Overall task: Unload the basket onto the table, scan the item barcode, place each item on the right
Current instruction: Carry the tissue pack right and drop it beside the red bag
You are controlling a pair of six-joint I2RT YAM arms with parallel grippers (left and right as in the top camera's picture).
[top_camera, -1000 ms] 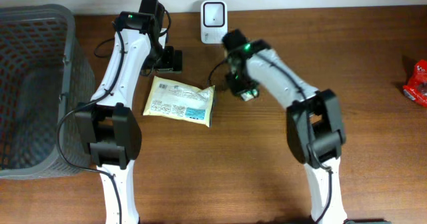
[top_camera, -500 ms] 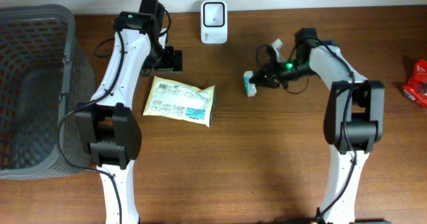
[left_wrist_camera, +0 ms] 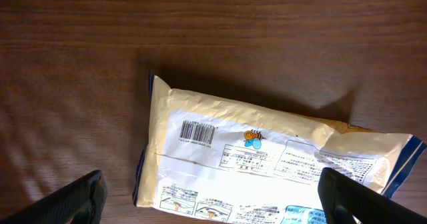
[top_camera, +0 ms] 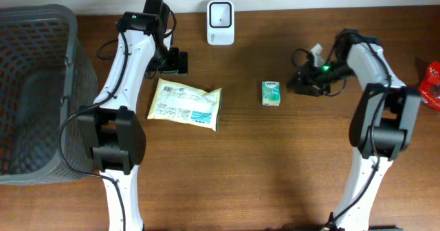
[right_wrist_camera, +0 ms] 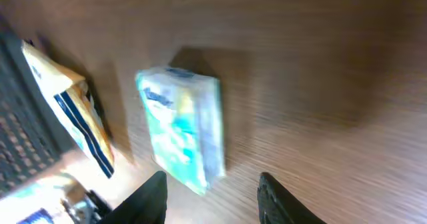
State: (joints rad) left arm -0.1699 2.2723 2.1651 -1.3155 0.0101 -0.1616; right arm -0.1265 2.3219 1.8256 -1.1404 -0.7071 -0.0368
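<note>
Lying on tabletop (top_camera: 275,162): tissue pack (top_camera: 271,93); pouch (top_camera: 185,104), barcode up.
Left gripper (left_wrist_camera: 213,197): jaws wide apart, above pouch.
Right gripper (right_wrist_camera: 213,201): jaws parted, empty, near tissue pack.

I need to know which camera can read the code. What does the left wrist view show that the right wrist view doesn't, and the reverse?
Only the left wrist view shows the barcode on the yellow packet, facing up. Only the right wrist view shows the small green tissue pack, lying free on the table. Both show the yellow packet, though the right wrist catches just one blurred end, and the table.
</note>
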